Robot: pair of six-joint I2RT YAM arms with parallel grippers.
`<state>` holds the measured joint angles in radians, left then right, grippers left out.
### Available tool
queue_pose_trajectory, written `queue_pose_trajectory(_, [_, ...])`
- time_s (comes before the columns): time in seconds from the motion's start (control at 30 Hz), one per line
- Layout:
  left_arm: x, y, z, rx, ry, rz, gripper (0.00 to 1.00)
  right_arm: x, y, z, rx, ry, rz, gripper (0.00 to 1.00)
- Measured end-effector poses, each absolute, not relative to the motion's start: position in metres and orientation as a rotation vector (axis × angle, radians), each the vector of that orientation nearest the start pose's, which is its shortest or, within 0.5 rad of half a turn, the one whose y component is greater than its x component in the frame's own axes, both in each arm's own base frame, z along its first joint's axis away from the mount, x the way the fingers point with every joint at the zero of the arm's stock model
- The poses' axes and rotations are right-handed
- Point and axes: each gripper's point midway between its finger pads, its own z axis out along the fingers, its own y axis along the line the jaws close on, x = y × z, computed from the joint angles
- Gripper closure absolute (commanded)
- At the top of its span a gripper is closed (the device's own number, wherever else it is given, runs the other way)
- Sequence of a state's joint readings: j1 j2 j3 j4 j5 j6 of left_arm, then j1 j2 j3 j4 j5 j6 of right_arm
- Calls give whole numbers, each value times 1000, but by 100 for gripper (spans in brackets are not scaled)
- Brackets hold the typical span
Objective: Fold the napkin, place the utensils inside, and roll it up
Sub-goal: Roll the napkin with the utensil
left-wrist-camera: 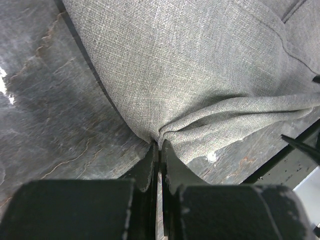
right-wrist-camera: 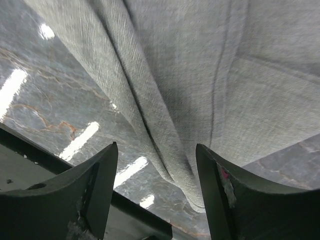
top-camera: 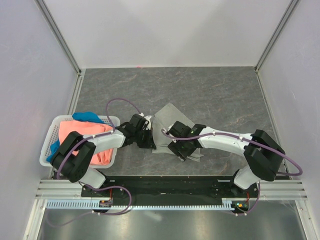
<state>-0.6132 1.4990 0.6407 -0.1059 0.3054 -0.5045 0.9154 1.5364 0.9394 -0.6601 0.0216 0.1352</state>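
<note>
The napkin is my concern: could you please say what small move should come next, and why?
Probably shut the right claw: it is open around a fold of the napkin, while the left claw pinches an edge.

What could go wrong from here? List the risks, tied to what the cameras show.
The left gripper has its jaws shut on only a bunched edge of the napkin; a pull may slip it free or skew the fold.
The right gripper has its jaws open astride a loose ridge; closing could crease it unevenly.
No utensils show in any view; rolling now might leave them out.
</note>
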Motion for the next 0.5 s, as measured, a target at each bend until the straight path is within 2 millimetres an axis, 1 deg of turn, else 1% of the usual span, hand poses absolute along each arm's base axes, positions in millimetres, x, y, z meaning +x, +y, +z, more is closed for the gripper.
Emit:
queue_pose_trajectory(0.1, [213,-235,16,266,2682,-781,98,164,224,30,-1100,2675,136,29])
queue_pose_trajectory(0.2, [213,-232,16,263,2692,-773,98,161,219,27,-1090,2682,62,29])
queue_pose_trajectory(0.37, [213,-231,16,271,2706,-762,98,165,217,32,-1079,2620,-62,28])
queue_pose_trajectory(0.5, [213,-230,16,276,2713,-764,98,166,224,41,-1111,2532,-119,29])
